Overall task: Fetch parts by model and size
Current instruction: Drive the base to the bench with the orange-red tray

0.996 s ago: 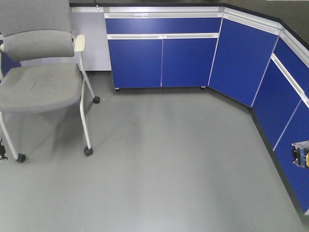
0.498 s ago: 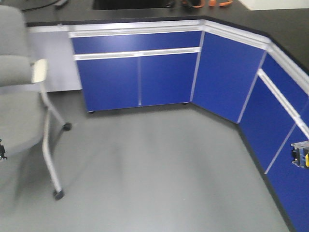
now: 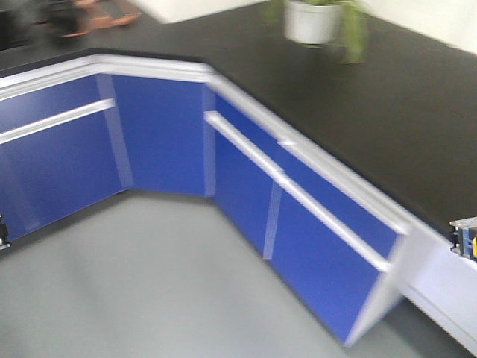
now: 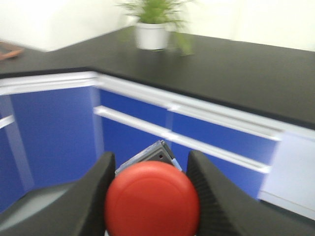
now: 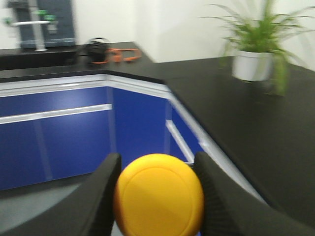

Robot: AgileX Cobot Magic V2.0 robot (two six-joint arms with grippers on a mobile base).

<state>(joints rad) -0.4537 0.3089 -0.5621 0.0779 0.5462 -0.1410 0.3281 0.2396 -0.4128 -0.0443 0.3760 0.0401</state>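
Observation:
In the left wrist view a red-capped push-button switch point(image 4: 152, 199) fills the gap between the black fingers, its grey blocky base poking out above the cap. My left gripper point(image 4: 151, 162) is shut on it. A yellow-capped switch point(image 5: 158, 194) sits the same way in the right wrist view, with my right gripper point(image 5: 157, 160) shut on it. At the right edge of the front view a small grey, blue and yellow block point(image 3: 466, 237) hangs in the air in front of the cabinets.
Blue cabinet fronts point(image 3: 246, 179) with silver rails run in an angled row under a black countertop point(image 3: 387, 104). A potted plant point(image 3: 313, 19) stands on the counter and orange items point(image 5: 118, 53) lie further along it. Grey floor point(image 3: 149, 291) lies in front.
The front view has swung right. The grey chair has left the view, the cabinet corner has slid left, and the countertop with the plant has come into sight. Both grippers still hold their switches.

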